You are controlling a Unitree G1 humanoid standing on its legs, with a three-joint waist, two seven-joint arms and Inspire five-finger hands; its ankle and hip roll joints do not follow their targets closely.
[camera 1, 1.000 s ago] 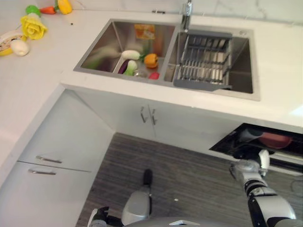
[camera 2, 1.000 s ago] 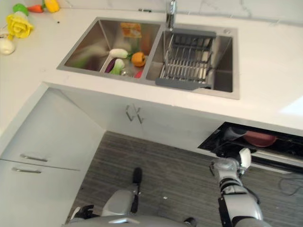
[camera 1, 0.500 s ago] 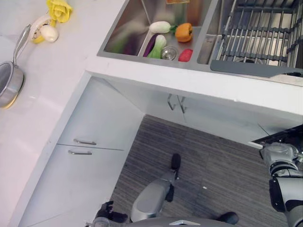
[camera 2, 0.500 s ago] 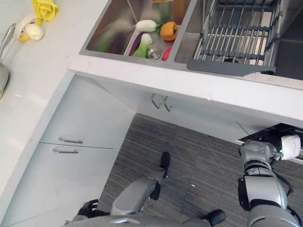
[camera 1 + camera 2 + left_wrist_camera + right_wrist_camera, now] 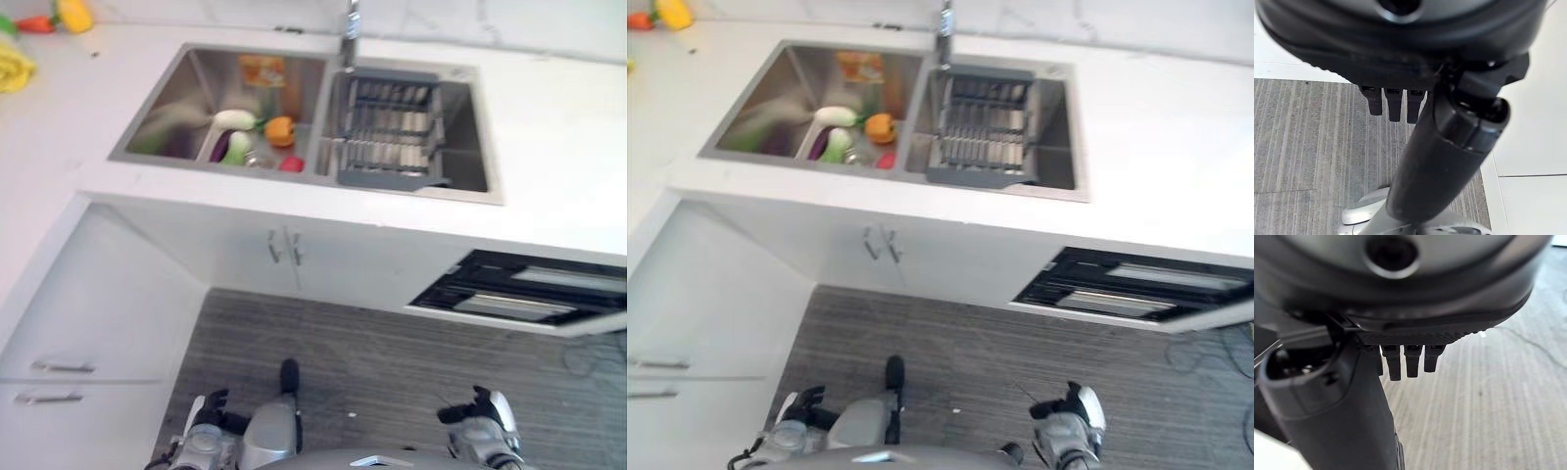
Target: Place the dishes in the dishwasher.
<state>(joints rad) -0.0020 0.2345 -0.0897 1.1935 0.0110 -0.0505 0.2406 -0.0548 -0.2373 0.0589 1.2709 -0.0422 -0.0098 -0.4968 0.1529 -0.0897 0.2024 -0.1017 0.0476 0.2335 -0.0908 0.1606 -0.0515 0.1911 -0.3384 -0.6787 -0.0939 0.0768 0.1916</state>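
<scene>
Standing back from the table (image 5: 549,117), we kept both hands low and empty: the left hand (image 5: 201,446) at seven o'clock and the right hand (image 5: 480,431) at five o'clock hung over the floor (image 5: 392,362) with fingers relaxed and straight, gripping nothing. The dishwasher (image 5: 519,294) drawer stood closed at three o'clock. We could not make out any dishes; the dish rack (image 5: 387,127) in the sink (image 5: 157,117) at twelve o'clock looked bare.
</scene>
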